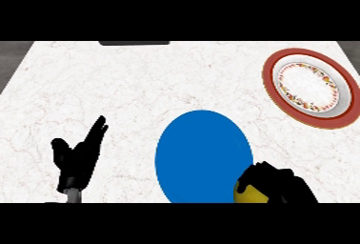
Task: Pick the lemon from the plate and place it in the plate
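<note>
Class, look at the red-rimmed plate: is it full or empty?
Empty. The red-rimmed plate shows only its patterned face; the lemon is in the right hand.

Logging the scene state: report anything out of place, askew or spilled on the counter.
Nothing spilled or damaged. The lemon is off-centre at the blue plate's lower right edge, with the right hand curled round it. The red-rimmed plate holds nothing. The left hand rests open.

You see two black hands entering from the lower edge of the head view. The left hand (pixel 79 155) shows slender black fingers, a thumb, and a short grey forearm segment (pixel 71 194) below its wrist. The right hand (pixel 277 185) appears as a bulkier, uniformly black form; its forearm lies out of view.
</note>
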`<state>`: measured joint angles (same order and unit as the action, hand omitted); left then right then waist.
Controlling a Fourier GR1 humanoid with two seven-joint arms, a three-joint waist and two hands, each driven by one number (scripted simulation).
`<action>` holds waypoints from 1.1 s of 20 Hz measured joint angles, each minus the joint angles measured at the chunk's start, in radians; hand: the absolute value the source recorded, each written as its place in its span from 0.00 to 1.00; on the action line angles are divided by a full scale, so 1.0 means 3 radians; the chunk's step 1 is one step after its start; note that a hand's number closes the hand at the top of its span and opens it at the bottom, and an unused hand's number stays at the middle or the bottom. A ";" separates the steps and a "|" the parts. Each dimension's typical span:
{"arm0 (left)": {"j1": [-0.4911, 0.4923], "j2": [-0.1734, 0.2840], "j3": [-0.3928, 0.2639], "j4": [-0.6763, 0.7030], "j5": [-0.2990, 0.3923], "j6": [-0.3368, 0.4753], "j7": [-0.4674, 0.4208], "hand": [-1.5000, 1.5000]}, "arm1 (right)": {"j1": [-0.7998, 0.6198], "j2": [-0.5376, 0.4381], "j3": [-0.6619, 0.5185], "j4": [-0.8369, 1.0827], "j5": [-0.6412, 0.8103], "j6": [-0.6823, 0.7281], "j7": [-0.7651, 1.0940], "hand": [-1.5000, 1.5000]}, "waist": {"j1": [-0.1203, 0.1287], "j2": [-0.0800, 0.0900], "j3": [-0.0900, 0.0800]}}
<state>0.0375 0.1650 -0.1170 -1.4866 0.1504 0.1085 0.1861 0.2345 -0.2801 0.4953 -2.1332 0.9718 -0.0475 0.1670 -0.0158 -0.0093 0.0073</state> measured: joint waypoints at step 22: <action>-0.0095 -0.0043 0.0042 0.0042 -0.0026 -0.0120 0.0042 0.50 | -0.1006 0.0038 -0.2310 0.1472 -0.1917 -0.0658 -0.0809 1.00 | 0.0103 0.0028 0.0003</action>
<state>0.0090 0.1520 -0.1044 -1.4739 0.1426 0.0726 0.1988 -0.0672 -0.2686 -0.1976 -1.6917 0.3968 -0.2450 -0.0757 0.0152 -0.0008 0.0082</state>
